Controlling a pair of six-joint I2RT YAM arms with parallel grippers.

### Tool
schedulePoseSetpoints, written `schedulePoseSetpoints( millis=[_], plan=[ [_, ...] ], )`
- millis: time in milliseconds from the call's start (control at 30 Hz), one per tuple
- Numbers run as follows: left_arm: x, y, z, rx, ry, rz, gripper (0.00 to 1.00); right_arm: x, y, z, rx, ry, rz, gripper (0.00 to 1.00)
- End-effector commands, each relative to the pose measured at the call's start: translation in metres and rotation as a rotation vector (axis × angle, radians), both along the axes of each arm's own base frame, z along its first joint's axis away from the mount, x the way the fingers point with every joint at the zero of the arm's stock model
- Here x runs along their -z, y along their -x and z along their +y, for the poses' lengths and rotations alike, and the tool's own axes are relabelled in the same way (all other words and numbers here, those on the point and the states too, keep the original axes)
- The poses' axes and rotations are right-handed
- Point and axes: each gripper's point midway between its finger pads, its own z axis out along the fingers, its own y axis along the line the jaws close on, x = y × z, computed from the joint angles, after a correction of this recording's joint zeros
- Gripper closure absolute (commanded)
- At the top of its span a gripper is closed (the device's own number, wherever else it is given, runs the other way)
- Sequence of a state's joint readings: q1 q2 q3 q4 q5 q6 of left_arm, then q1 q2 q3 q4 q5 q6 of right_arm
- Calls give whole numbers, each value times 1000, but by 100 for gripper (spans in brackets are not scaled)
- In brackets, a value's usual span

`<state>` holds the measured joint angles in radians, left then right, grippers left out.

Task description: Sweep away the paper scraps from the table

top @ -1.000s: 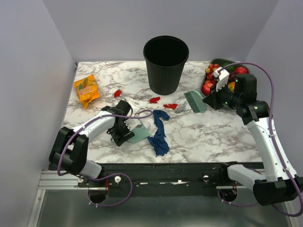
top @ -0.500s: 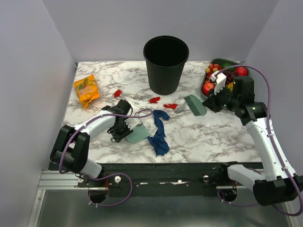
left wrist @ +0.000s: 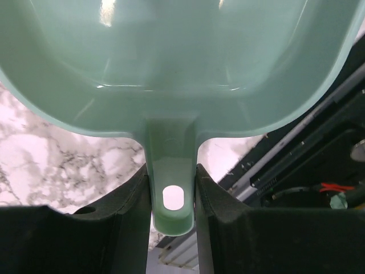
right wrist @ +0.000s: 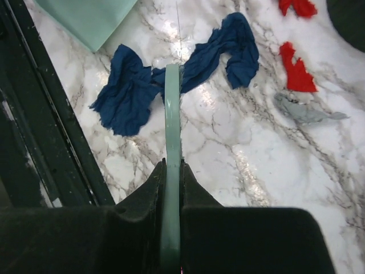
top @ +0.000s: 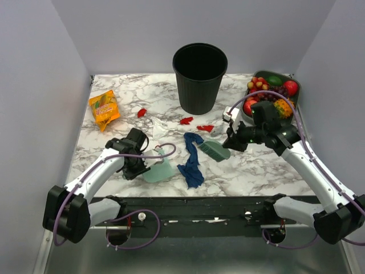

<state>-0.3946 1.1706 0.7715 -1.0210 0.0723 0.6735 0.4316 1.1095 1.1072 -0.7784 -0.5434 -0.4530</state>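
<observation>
1. Three bright red paper scraps [top: 186, 120] show on the white marble-veined table [top: 256, 165]. One lies well beyond the left gripper, and two lie just beyond the right gripper's brush.
2. The left gripper [top: 138, 164] is clamped on the handle of a pale teal plastic dustpan [top: 159, 172]. In the left wrist view the handle sits pinched between both fingers [left wrist: 128, 228]. The pan rests just ahead of the gripper, well short of any scrap.
3. A long dark blue cloth [top: 192, 160] lies between the two grippers, well below the brush head.
4. The right gripper [top: 232, 138] is closed on a teal hand brush [top: 215, 150], whose bristles point towards the cloth.
5. The step looks like bringing the tools to the scraps. The next move calls for the pan mouth set beside the two nearer scraps and the brush drawing them in, clear of the cloth.
6. Half a second earlier the brush hung beside the dark fruit tray [top: 297, 85]. It has since swung inward, and the dustpan has slid slightly towards the near edge.
</observation>
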Motion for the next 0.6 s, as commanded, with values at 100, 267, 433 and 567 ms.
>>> schedulePoseSetpoints(
  millis=[100, 267, 433, 567],
  plan=[
    [1, 38, 26, 153, -75, 82, 100, 0, -9, 40, -26, -112, 139, 99],
    [-8, 29, 33, 246, -109, 18, 100, 0, -6, 77, -106, -129, 224, 99],
    [-17, 21, 17, 253, -46, 26, 100, 10, -47, 84, 7, -72, 177, 99],
    [-18, 17, 9, 227, -8, 4, 100, 25, -62, 94, -33, -51, 168, 99]
  ],
)
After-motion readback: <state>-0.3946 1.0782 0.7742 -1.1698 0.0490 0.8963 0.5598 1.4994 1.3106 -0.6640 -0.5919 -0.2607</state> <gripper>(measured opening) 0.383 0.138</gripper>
